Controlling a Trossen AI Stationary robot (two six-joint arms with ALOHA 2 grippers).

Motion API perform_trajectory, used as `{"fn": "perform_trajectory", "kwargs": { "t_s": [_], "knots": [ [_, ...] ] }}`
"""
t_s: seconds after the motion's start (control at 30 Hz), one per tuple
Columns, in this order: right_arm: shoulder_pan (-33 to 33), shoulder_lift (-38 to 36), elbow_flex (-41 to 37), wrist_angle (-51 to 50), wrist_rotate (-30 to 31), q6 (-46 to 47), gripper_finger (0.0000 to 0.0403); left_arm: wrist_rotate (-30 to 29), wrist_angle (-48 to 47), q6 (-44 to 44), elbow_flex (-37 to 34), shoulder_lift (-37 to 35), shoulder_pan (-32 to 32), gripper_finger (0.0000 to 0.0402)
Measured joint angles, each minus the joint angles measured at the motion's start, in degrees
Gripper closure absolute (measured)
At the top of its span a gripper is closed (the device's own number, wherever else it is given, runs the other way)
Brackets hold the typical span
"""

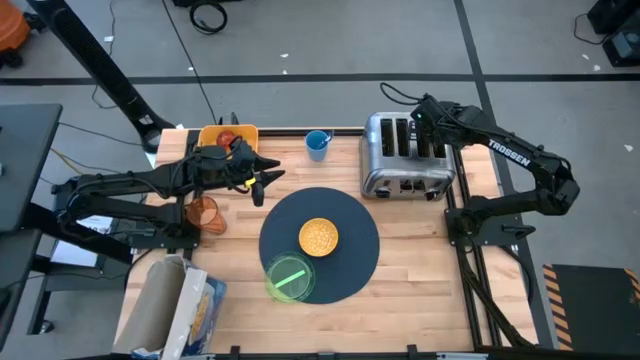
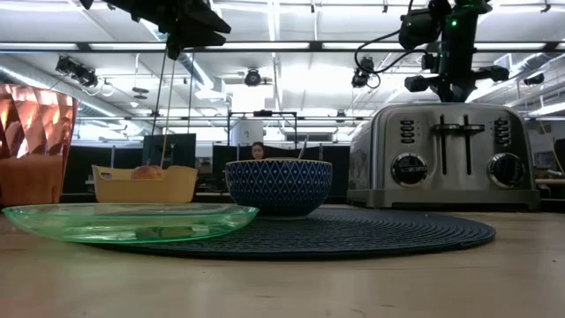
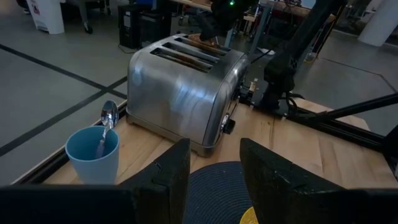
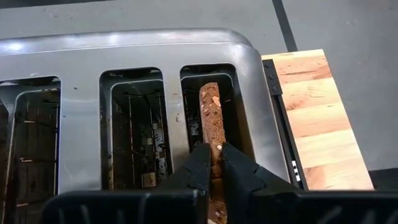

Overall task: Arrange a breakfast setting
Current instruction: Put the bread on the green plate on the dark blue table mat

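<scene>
Right now we see the right gripper [image 4: 213, 163] over the toaster [image 1: 405, 155], fingers pinched on the toast [image 4: 211, 118] standing in an end slot, likely to lift it toward the green plate [image 1: 290, 278] on the mat [image 1: 355, 245]. Left gripper [image 3: 214, 171] waits nearby, fingers apart, empty.

silver toaster [image 1: 405, 158], green plate [image 1: 289, 278], blue cup [image 1: 318, 145]

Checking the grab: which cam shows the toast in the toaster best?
Right wrist view: the toast stands on edge in a toaster slot, the right claw pinching it. Left wrist view shows only a brown sliver. High view: arm covers it. Low view: hidden inside the toaster.
</scene>
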Motion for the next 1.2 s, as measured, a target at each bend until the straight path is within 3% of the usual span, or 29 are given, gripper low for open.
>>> {"fn": "perform_trajectory", "kwargs": {
  "t_s": [0.83,1.2],
  "knots": [
    [3.1,-6.6,0.1,-0.5,1.1,-5.3,0.0387,0.0,0.2,0.0,0.0,-0.2,0.0,0.0255],
    [7.0,-6.9,9.6,-5.5,6.0,-8.6,0.0389,0.0,3.3,-0.1,0.0,-0.2,0.0,0.0255]
  ]
}}
